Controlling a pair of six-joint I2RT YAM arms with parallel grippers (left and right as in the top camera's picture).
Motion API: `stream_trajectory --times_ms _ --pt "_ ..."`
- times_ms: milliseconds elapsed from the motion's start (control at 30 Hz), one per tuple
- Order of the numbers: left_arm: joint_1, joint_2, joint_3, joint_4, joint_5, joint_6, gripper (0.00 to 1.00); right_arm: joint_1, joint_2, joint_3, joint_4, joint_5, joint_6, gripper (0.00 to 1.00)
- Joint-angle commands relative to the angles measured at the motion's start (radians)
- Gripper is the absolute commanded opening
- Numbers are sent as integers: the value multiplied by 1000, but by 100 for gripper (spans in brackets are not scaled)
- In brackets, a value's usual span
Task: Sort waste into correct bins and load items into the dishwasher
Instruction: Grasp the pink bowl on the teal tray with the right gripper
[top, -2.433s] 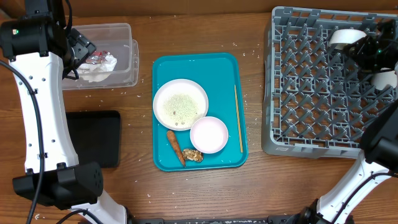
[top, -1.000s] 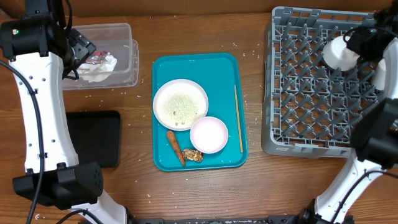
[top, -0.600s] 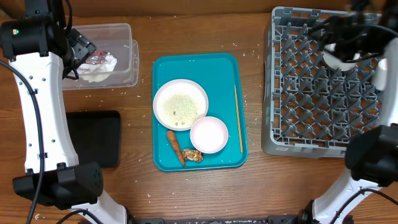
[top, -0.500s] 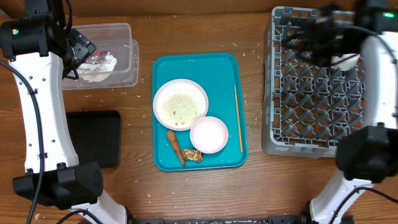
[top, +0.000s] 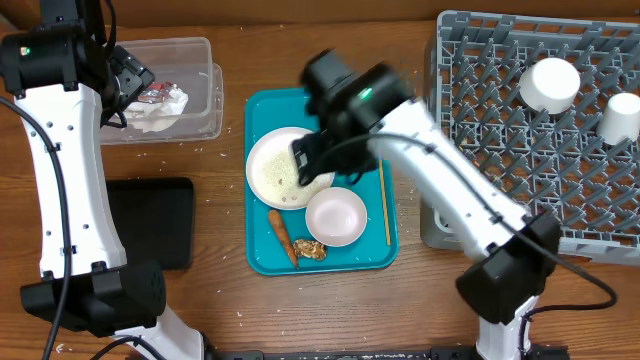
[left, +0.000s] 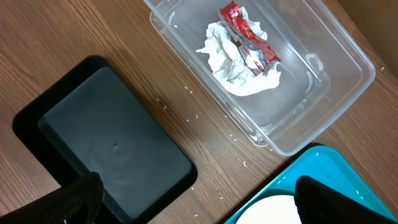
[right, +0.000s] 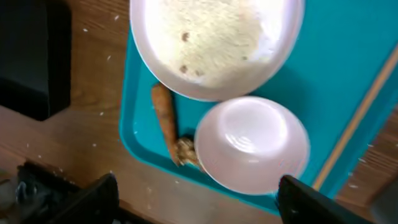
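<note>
Two grippers, wide open, empty: I hold right gripper (right: 196, 190) near pink bowl (right: 252, 143) for pickup; left gripper (left: 199, 196) hovers near clear tub (left: 323, 37).

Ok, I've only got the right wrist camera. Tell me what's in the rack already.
Observer: The dish rack holds a white cup and a second white vessel near its right edge.
Operator: Now report the clear tub.
Observer: The clear tub holds crumpled white napkins with a red-and-silver wrapper lying on top.
Operator: Give me the black tray too.
Observer: The black tray sits on the wood beside the tub, and what shows of it is empty.
</note>
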Motion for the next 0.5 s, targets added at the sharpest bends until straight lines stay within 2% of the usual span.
stream_trajectory --times_ms 0,67,167,300,467 --pt "2 2 3 -3 -18 -13 100 68 5 -101 73 66 100 72" --pt "2 2 3 -3 -18 -13 100 99 5 -190 138 129 159 64" --pt "2 2 3 -3 -18 -13 100 103 5 -308 234 124 194 56" --pt "2 2 3 -3 -18 -13 100 103 6 -420 319 116 194 51" --pt "2 2 3 -3 -18 -13 100 104 6 -435 362 64 190 49"
